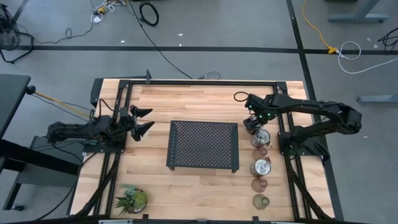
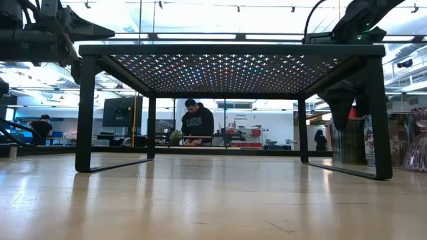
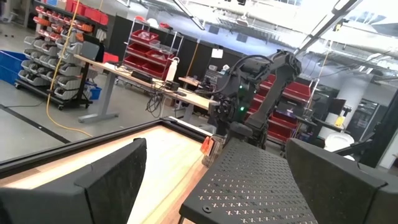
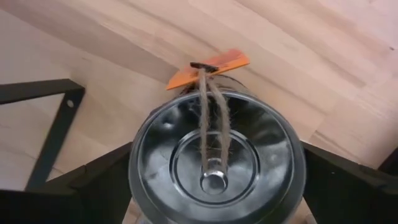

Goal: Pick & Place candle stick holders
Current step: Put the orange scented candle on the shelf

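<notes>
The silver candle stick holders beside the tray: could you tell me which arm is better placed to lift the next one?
The right. Its gripper already straddles a silver candle stick holder next to the mesh tray, fingers either side. The left gripper waits open across the tray, far from the holders.

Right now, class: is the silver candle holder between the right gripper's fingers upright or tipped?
Upright: the silver candle holder shows its closed, knobbed top straight up between the right gripper fingers.
</notes>
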Action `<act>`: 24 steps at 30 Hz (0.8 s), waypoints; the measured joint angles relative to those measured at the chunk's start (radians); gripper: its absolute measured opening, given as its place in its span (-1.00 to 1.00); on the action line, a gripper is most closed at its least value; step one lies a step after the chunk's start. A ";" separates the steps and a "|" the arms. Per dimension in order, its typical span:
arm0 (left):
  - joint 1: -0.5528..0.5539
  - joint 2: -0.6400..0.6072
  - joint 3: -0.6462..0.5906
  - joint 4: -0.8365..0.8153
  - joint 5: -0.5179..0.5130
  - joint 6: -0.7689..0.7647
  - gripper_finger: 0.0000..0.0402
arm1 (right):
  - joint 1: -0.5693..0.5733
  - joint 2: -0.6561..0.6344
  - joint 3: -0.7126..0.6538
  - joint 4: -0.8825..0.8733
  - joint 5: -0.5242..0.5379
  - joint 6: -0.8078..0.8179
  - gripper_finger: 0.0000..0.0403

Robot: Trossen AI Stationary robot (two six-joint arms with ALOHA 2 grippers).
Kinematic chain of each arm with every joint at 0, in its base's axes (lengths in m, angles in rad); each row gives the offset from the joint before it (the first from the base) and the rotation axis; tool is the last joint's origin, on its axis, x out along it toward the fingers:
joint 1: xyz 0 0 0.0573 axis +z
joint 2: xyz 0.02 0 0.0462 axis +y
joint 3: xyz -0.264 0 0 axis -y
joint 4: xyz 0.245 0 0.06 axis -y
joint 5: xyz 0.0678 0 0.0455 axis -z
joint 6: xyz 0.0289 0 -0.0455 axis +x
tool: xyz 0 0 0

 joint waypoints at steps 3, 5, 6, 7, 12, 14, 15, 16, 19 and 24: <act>0.000 0.000 0.000 0.000 0.000 0.000 0.92 | 0.000 0.027 0.002 0.002 0.001 -0.015 0.87; 0.000 0.000 0.000 0.000 0.000 0.000 0.92 | 0.000 0.042 0.006 0.001 0.005 -0.017 0.76; 0.000 0.000 0.000 0.000 0.000 0.000 0.92 | 0.001 0.047 0.006 0.001 0.008 -0.019 0.70; 0.000 0.000 0.000 0.000 0.000 0.000 0.92 | 0.001 0.050 0.006 0.002 0.011 -0.021 0.67; 0.000 0.000 0.000 0.001 0.000 -0.003 0.92 | 0.000 0.050 0.016 -0.010 0.011 -0.022 0.67; 0.000 0.000 0.000 0.003 0.000 -0.003 0.92 | 0.000 0.052 0.036 -0.044 0.015 -0.027 0.67; 0.000 0.000 0.000 0.007 0.000 -0.003 0.92 | 0.000 0.052 0.052 -0.066 0.028 -0.032 0.67; 0.000 0.000 0.000 0.015 0.000 -0.003 0.92 | 0.000 0.048 0.073 -0.098 0.043 -0.039 0.67; 0.000 0.000 0.000 0.052 0.000 -0.003 0.92 | -0.004 0.046 0.153 -0.142 0.055 -0.065 0.67; 0.000 0.000 0.000 0.093 0.000 0.006 0.92 | -0.004 0.045 0.336 -0.280 0.070 -0.102 0.67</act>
